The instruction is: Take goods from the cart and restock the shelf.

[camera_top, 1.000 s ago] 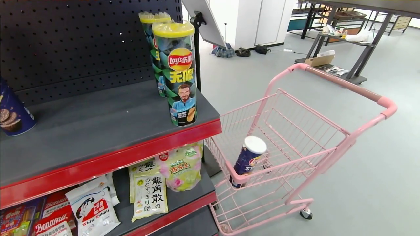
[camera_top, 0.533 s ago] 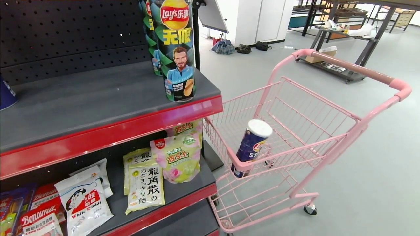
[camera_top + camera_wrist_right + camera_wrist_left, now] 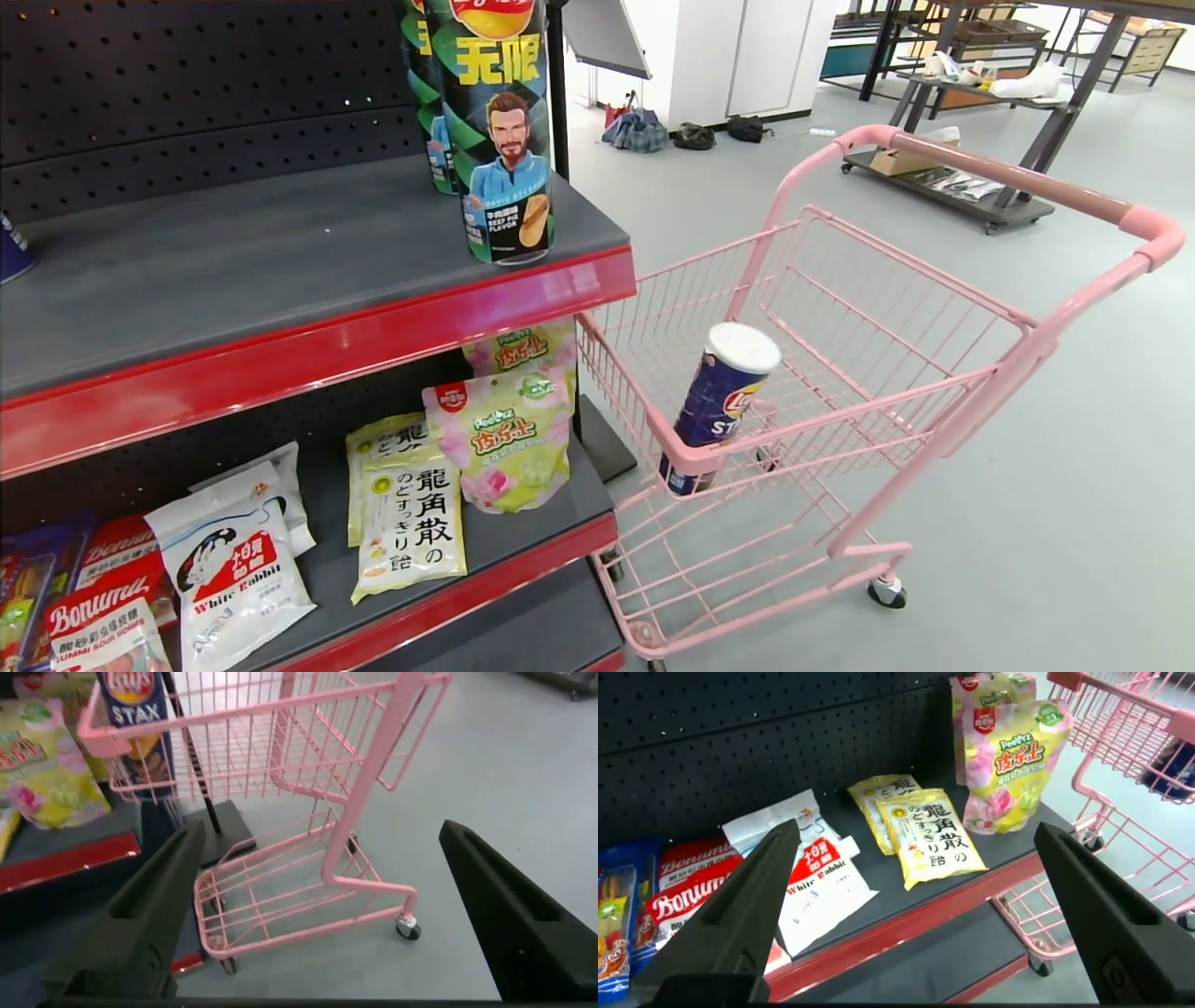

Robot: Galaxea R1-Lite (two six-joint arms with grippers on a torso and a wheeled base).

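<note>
A dark blue chip can [image 3: 722, 401] with a white lid leans in the near left corner of the pink cart [image 3: 934, 308]; it also shows as the blue can [image 3: 138, 709] in the right wrist view. On the upper shelf [image 3: 233, 271] two tall green chip cans [image 3: 499, 140] stand at the right end. My left gripper [image 3: 915, 905] is open, low before the lower shelf's snack bags [image 3: 929, 831]. My right gripper [image 3: 327, 905] is open, beside the cart's lower frame [image 3: 308, 896], above the floor.
The lower shelf [image 3: 523, 541] holds several snack bags, green-pink ones [image 3: 504, 439] at its right end. A blue can edge [image 3: 11, 252] sits at the upper shelf's far left. Tables [image 3: 980, 84] stand across the grey floor behind the cart.
The head camera has tilted downward: the whole picture shifted up, so the green cans' lids left the frame and more of the lower shelf shows. The can in the cart stays put.
</note>
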